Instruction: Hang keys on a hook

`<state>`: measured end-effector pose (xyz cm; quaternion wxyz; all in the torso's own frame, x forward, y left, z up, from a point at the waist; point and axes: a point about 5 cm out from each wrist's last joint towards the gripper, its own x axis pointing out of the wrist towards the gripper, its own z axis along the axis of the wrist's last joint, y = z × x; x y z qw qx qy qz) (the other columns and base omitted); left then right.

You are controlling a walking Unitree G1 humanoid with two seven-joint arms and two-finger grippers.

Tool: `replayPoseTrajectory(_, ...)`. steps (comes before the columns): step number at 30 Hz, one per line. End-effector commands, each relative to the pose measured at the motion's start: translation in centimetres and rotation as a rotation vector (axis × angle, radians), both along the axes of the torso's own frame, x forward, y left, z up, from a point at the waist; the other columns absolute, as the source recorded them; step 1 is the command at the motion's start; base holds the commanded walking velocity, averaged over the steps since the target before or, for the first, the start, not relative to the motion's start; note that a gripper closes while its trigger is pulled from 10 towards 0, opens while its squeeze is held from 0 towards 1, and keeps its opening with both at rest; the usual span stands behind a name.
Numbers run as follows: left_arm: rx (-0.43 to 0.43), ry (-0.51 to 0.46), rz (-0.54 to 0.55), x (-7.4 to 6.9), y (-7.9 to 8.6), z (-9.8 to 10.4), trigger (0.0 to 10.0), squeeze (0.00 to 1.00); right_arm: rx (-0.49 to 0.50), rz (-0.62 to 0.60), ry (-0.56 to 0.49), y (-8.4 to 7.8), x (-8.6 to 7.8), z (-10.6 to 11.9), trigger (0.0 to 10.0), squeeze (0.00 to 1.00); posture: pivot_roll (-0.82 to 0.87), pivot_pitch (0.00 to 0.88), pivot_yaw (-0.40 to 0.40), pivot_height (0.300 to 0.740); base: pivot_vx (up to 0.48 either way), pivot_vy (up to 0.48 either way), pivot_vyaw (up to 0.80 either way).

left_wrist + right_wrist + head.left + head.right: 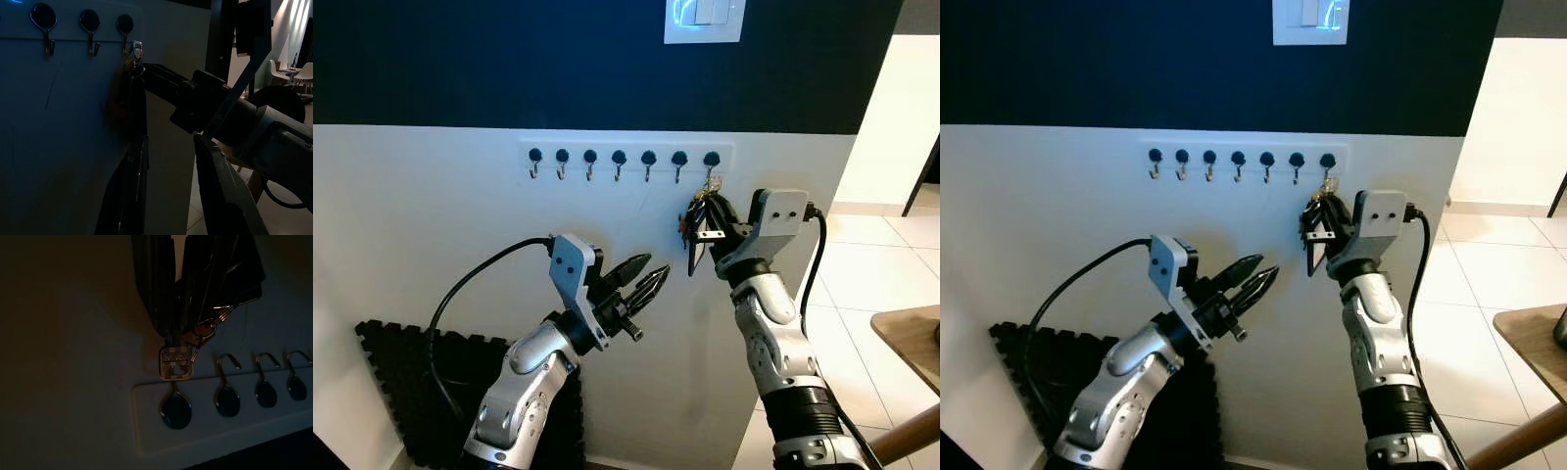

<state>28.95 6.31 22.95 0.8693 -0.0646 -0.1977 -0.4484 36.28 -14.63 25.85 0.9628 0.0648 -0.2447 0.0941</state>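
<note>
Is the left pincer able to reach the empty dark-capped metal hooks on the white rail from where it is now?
Probably yes. The left pincer hovers open below the white hook rail, and only bare wall lies between it and the empty hooks. The right pincer with the bunch of keys is at the rightmost hook, out of the way.

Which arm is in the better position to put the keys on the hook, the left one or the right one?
The right. The right gripper already grips the keys directly under the last hook at the right end of the rack. The left gripper hangs lower, open and holding nothing, below the middle hooks.
</note>
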Motion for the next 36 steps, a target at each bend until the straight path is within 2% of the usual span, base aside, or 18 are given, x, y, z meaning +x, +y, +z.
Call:
replayPoseTrajectory(1,0.009,0.006,0.002,0.0,0.0,-0.4,10.0,0.00,-0.008,0.016,0.013,0.2,0.2,0.1,10.0,0.00,0.01,0.059,0.018,0.740,0.000,0.000,0.00)
replayPoseTrajectory(6,0.009,0.006,-0.001,0.0,0.0,-0.4,10.0,0.00,-0.018,0.019,0.028,0.2,0.3,0.0,10.0,0.00,0.01,0.059,0.018,0.740,0.000,0.000,0.00)
replayPoseTrajectory(15,0.014,0.015,-0.020,-0.1,-0.2,-0.6,10.0,0.00,-0.050,0.023,0.142,0.2,0.8,-1.8,10.0,0.00,0.01,0.052,0.020,0.740,0.000,0.000,0.00)
replayPoseTrajectory(29,0.017,0.016,-0.018,-0.1,-0.2,-0.6,10.0,0.00,-0.058,-0.002,0.170,-0.3,0.9,-2.1,10.0,0.00,0.01,0.053,0.020,0.740,0.000,0.000,0.00)
replayPoseTrajectory(30,0.017,0.015,-0.018,0.0,-0.2,-0.6,10.0,0.00,-0.058,-0.005,0.165,-0.4,0.9,-2.0,10.0,0.56,0.01,0.055,0.020,0.740,0.000,0.000,0.00)
replayPoseTrajectory(31,0.017,0.015,-0.017,0.0,-0.2,-0.6,10.0,0.00,-0.059,-0.008,0.162,-0.4,0.8,-2.0,10.0,1.00,0.01,0.055,0.020,0.740,0.000,0.000,0.00)
replayPoseTrajectory(36,0.015,0.015,-0.017,0.0,-0.1,-0.6,10.0,0.00,-0.058,-0.017,0.151,-0.5,0.8,-1.7,10.0,1.00,0.01,0.056,0.021,0.740,0.000,0.000,0.00)
